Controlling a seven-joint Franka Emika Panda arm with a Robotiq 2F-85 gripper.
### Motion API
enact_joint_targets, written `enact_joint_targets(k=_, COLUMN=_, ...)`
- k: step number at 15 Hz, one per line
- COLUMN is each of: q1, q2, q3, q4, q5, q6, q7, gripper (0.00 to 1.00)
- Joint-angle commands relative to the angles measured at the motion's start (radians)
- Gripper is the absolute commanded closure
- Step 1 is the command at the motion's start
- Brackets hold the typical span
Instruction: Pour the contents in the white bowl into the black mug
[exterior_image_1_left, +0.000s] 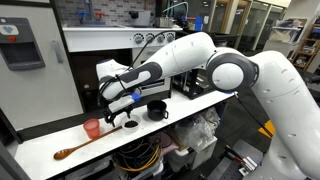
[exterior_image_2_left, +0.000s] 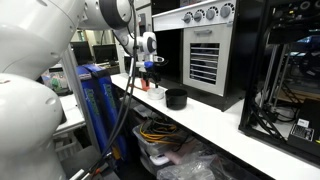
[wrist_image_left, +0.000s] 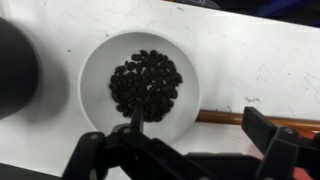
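In the wrist view the white bowl (wrist_image_left: 97, 62) sits on the white counter (wrist_image_left: 240, 50), directly under the camera, with a heap of small dark pieces (wrist_image_left: 146, 85) in its middle. The black mug (wrist_image_left: 14, 66) stands just beside the bowl at the frame's edge, apart from it. A wooden spoon handle (wrist_image_left: 225, 118) lies on the bowl's other side. The hand (wrist_image_left: 176, 138) is spread wide and empty, its fingers (wrist_image_left: 264, 128) reaching past the bowl's near rim. In an exterior view the hand (exterior_image_1_left: 120, 104) hangs low over the counter between a small pink-red cup (exterior_image_1_left: 93, 128) and the mug (exterior_image_1_left: 157, 110); the bowl below it is plainly visible. In an exterior view the mug (exterior_image_2_left: 176, 98) stands nearer the camera than the hand (exterior_image_2_left: 150, 72).
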Motion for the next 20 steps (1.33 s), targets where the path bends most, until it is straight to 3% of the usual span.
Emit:
enact_joint_targets(k=1, q1=0.011, q2=0.035, q3=-0.002, q4=0.054, q5=0.001, q6=-0.003, q7=-0.027, gripper=0.00)
enact_joint_targets(k=20, q1=0.027, q2=0.045, q3=0.000, q4=0.032, q5=0.015, q6=0.016, q7=-0.021, gripper=0.00)
